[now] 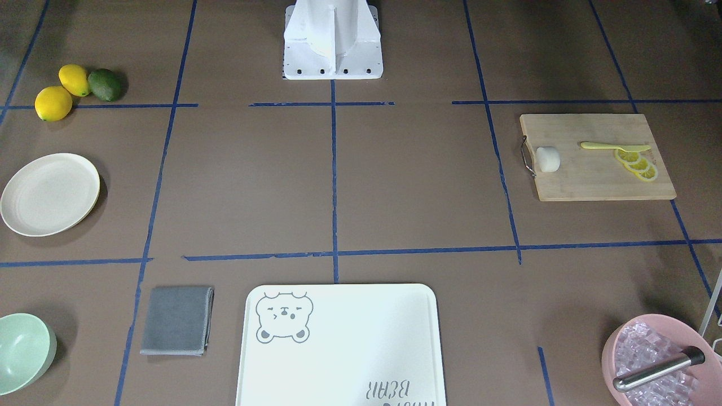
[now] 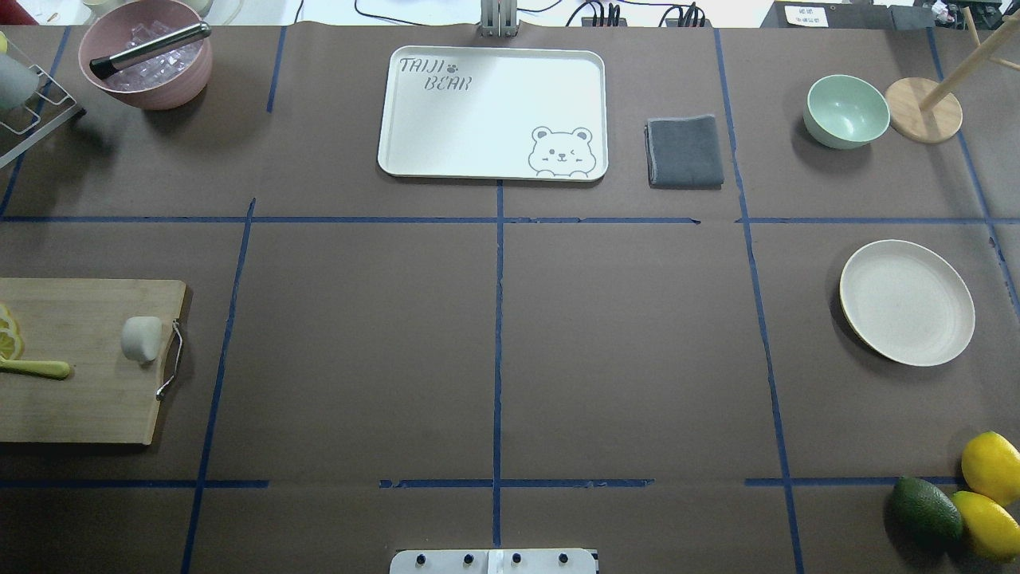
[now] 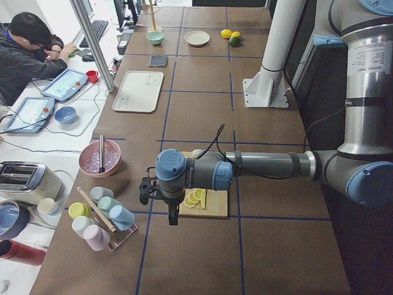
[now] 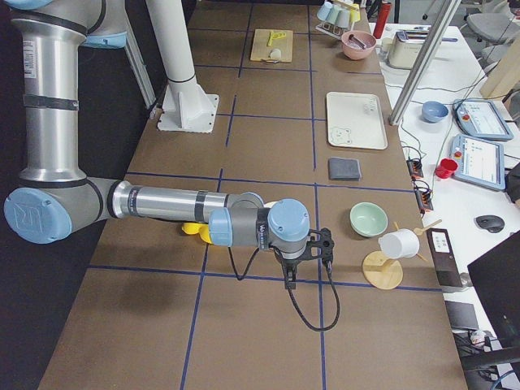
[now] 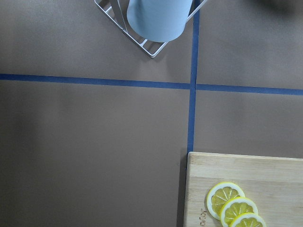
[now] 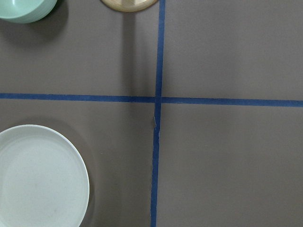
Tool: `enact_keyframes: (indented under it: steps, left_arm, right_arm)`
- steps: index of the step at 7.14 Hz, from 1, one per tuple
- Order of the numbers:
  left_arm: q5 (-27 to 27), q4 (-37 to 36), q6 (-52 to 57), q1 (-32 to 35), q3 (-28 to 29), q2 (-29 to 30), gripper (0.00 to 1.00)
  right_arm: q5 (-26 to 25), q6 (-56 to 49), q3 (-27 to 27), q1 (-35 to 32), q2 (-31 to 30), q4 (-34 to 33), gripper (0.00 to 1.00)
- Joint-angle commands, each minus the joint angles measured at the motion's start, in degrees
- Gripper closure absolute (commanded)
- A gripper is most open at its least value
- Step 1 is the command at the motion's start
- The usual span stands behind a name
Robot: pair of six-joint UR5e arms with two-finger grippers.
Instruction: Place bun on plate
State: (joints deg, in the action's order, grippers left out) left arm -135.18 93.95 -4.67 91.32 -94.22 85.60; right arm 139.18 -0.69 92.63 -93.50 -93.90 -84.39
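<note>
The bun (image 1: pixel 547 159) (image 2: pixel 142 338) is a small white roll lying on a wooden cutting board (image 1: pixel 592 186), beside the board's metal handle. The cream plate (image 1: pixel 49 193) (image 2: pixel 907 301) lies bare on the opposite side of the table and fills the lower left corner of the right wrist view (image 6: pixel 38 179). My left gripper (image 3: pixel 146 190) hangs beyond the board's outer end, near the cup rack; I cannot tell whether it is open or shut. My right gripper (image 4: pixel 325 244) hovers near the mint bowl; its state is just as unclear.
Lemon slices (image 1: pixel 637 164) and a yellow knife (image 1: pixel 615 146) share the board. A bear-print tray (image 2: pixel 492 112), grey cloth (image 2: pixel 684 151), mint bowl (image 2: pixel 846 111), pink ice bowl (image 2: pixel 147 64), two lemons and an avocado (image 1: pixel 105 84) ring the table. A person (image 3: pixel 24 55) sits at the side desk.
</note>
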Motion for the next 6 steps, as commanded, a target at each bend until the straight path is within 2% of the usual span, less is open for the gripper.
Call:
enact_keyframes:
  steps: [1,2,4,6]
  left_arm:
    - [0.00,0.00,0.01,0.00,0.00,0.00,0.00]
    - [0.00,0.00,0.01,0.00,-0.09,0.00,0.00]
    - [0.00,0.00,0.01,0.00,-0.09,0.00,0.00]
    - [0.00,0.00,-0.08,0.00,-0.26,0.00,0.00]
  right_arm:
    - [-0.22,5.30,-0.86,1.99,0.47,0.63,0.01]
    - [-3.53,10.92,-1.65,6.27,0.39,5.85,0.01]
    - [-4.44,21.64,-11.37,11.12,0.30,25.40,0.01]
    - [-4.35,35.17,-12.65,17.79,-0.40,36.19,0.01]
